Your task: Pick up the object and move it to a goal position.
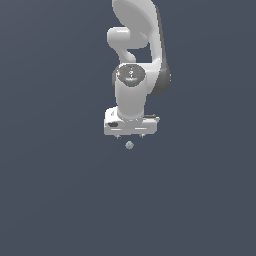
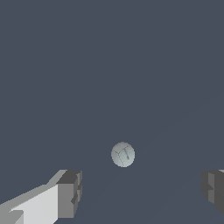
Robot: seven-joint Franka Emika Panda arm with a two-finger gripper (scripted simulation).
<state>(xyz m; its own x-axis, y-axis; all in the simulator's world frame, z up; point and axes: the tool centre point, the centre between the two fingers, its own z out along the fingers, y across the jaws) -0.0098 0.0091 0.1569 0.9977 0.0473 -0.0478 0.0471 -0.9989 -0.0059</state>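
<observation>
Gripper (image 1: pixel 129 135) hung over ball (image 1: pixel 129 145), jaws spread wide, nothing held. Ball lay on plain dark floor (image 1: pixel 50 200), away from any edge, not quite centred between fingers (image 2: pixel 69 194). You risked nudging ball: round, tiny, likely to roll or squirt out if closing began off-centre or too high.

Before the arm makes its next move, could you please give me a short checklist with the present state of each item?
1. Gripper open: ok, the two fingers stand wide apart.
2. Ball free: ok, nothing touches it in the wrist view.
3. Ball lined up between the fingers: ok, it sits roughly midway between them in the wrist view and just below the gripper in the exterior view.
4. Fingers low enough to close on the ball: not ok, the ball shows beneath the fingertips.
5. Goal position located: cannot tell, no marker shows in either view.
</observation>
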